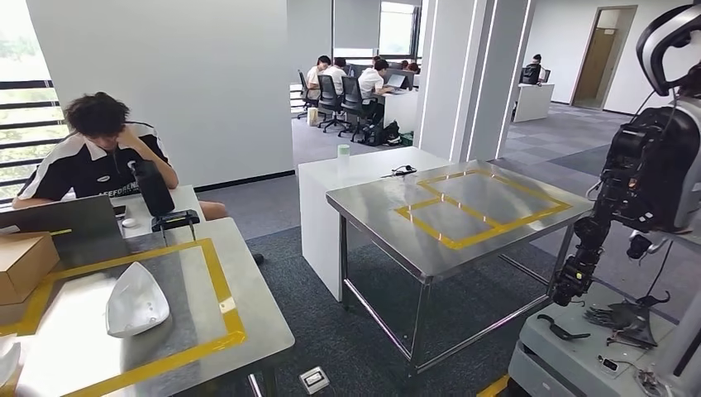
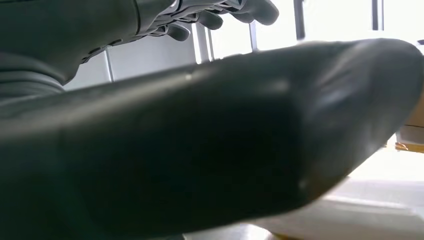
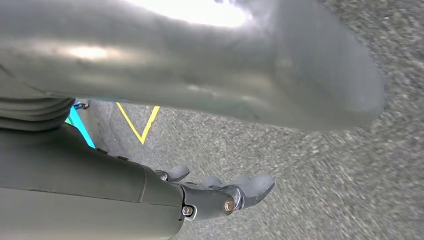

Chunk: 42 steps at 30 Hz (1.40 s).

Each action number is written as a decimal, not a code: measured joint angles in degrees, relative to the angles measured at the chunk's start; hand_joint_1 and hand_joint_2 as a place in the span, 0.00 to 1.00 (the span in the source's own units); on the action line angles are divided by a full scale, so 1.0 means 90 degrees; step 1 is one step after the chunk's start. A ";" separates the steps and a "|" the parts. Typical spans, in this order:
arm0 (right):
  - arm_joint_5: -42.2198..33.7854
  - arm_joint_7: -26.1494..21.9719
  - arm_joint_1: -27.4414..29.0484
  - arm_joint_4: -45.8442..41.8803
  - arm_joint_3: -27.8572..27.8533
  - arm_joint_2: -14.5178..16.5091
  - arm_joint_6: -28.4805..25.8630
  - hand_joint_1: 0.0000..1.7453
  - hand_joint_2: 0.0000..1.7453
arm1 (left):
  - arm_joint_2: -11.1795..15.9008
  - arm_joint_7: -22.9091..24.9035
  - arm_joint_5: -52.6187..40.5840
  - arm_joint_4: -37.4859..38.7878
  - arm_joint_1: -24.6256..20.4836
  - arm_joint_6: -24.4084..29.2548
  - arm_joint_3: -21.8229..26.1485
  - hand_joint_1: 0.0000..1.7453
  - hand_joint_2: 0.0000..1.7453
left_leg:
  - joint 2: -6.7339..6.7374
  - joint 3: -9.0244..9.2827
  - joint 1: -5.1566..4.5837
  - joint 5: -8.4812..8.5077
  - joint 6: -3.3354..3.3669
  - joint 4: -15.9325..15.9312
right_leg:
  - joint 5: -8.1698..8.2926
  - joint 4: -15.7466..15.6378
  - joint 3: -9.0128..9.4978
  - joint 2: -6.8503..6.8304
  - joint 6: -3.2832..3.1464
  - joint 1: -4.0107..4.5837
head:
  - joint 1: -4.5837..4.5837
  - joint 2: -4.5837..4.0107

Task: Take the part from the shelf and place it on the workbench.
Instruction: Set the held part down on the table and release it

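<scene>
The right hand (image 3: 210, 196) hangs low over grey carpet, fingers (image 3: 252, 186) stretched out straight and slightly apart, the thick thumb (image 3: 210, 65) lying well clear of them; nothing is in it, so it is released. A yellow tape mark (image 3: 137, 125) on the floor lies near it.

The left hand (image 2: 210, 145) is seen from close behind; its dark thumb takes up most of the wrist view, the fingers (image 2: 250, 10) reach out beyond it, lightly curved; bright window and wall show in the gap between them, and I see nothing in that gap, so this hand looks released too.

The head view gives the room instead: the white part (image 1: 136, 299) lies flat on a steel table (image 1: 248, 331) at the left, inside a yellow tape frame, touched by no hand; a cardboard box (image 1: 21, 265) sits beside it at the table's far left edge; the workbench (image 1: 463, 248) stands well apart towards the middle, its top marked with yellow tape; a person (image 1: 99, 157) sits at a desk behind the table; another robot (image 1: 645, 165) stands at the right.
</scene>
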 joint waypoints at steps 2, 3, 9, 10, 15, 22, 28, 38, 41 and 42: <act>-0.0004 0.0014 -0.0018 -0.0001 0.0000 -0.0010 0.0001 0.00 0.00 | 0.0015 -0.0033 -0.0001 -0.0002 0.0026 0.0024 0.0009 0.00 0.00 | -0.0002 -0.0067 -0.0007 0.0098 -0.0032 -0.0010 | 0.0202 -0.0927 0.0629 0.0014 -0.0113 0.0047 | -0.0001 0.0001; -0.0011 0.0022 -0.0025 -0.0001 0.0000 -0.0015 0.0000 0.00 0.00 | 0.0016 -0.0036 -0.0009 -0.0005 0.0024 0.0032 0.0013 0.00 0.00 | -0.0001 -0.0077 -0.0003 0.0145 -0.0062 -0.0026 | 0.0249 -0.1250 0.0821 0.0017 -0.0161 0.0075 | -0.0001 0.0002; -0.0063 0.0035 -0.0037 0.0000 -0.0001 -0.0016 -0.0009 0.00 0.00 | 0.0004 0.0030 -0.0085 -0.0014 0.0002 0.0031 0.0020 0.00 0.00 | -0.0003 -0.0213 0.0030 -0.0037 -0.0265 0.0128 | 0.0628 -0.1689 0.0762 -0.0014 -0.0372 0.0082 | 0.0001 0.0001; -0.0065 0.0035 -0.0036 0.0000 -0.0001 -0.0013 -0.0009 0.00 0.00 | 0.0005 0.0035 -0.0085 -0.0013 -0.0008 0.0030 0.0021 0.00 0.00 | -0.0001 -0.0304 0.0034 -0.0352 -0.0280 0.0444 | 0.0709 -0.1708 0.0697 -0.0025 -0.0391 0.0075 | 0.0001 0.0001; -0.0071 0.0035 -0.0028 0.0000 -0.0002 0.0011 -0.0009 0.00 0.00 | -0.0012 0.0035 -0.0085 -0.0011 0.0003 0.0027 0.0021 0.00 0.00 | 0.0008 -0.0152 0.0058 -0.0704 -0.0399 0.1426 | 0.1021 -0.1606 0.0222 -0.0050 -0.0359 0.0053 | 0.0000 0.0001; -0.0086 0.0032 -0.0018 0.0000 -0.0002 0.0023 -0.0029 0.00 0.00 | -0.0071 0.0018 -0.0152 -0.0025 -0.0060 0.0021 0.0021 0.00 0.00 | 0.0027 0.0740 0.0019 -0.0669 -0.0149 0.0016 | 0.1260 -0.1312 -0.0181 -0.0054 -0.0124 0.0051 | 0.0005 0.0001; -0.0110 -0.0001 -0.0003 0.0000 -0.0002 0.0028 -0.0080 0.00 0.00 | -0.0162 -0.0006 -0.0175 -0.0029 -0.0079 0.0010 0.0024 0.00 0.00 | 0.0048 0.0274 0.0019 -0.0240 0.0020 0.0026 | -0.0089 0.0343 -0.0621 -0.0025 0.0053 -0.0009 | 0.0021 0.0001; -0.0095 0.0000 -0.0016 0.0000 -0.0004 0.0018 -0.0112 0.00 0.00 | -0.0191 -0.0087 -0.0183 -0.0033 -0.0058 0.0006 0.0058 0.00 0.00 | 0.0056 -0.0120 0.0050 0.0262 -0.0230 -0.0074 | 0.0446 -0.1591 0.0860 0.0002 -0.0307 0.0114 | 0.0037 0.0002; -0.0107 -0.0001 -0.0007 0.0000 -0.0005 0.0027 -0.0117 0.00 0.00 | -0.0197 -0.0075 -0.0222 -0.0030 -0.0082 -0.0018 0.0058 0.00 0.00 | 0.0038 -0.0357 0.0047 -0.0477 -0.0277 0.0622 | 0.0714 -0.1690 0.0689 -0.0041 -0.0395 0.0083 | 0.0030 0.0002; -0.0112 0.0000 -0.0004 0.0000 -0.0005 0.0030 -0.0117 0.00 0.00 | -0.0206 -0.0063 -0.0247 -0.0029 -0.0093 -0.0032 0.0058 0.00 0.00 | 0.0035 -0.0436 0.0046 -0.0746 -0.0299 0.1030 | 0.0788 -0.1684 0.0595 -0.0046 -0.0401 0.0083 | 0.0029 0.0002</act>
